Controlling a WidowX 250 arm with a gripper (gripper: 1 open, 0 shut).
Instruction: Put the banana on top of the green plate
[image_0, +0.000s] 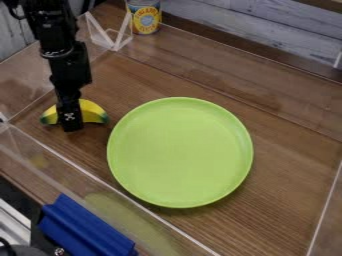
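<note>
Gripper (64, 110) covers the middle of the banana (88, 112); only its two ends show, so contact between jaws and fruit cannot be read. Arm (60, 40) cut off by top edge. Yellow container (144, 17) at the back cropped at top; label too small to read. Blue object (87, 232) at lower left runs off the bottom edge, identity unclear. Bench (267, 100) cropped at right and bottom edges.
</note>
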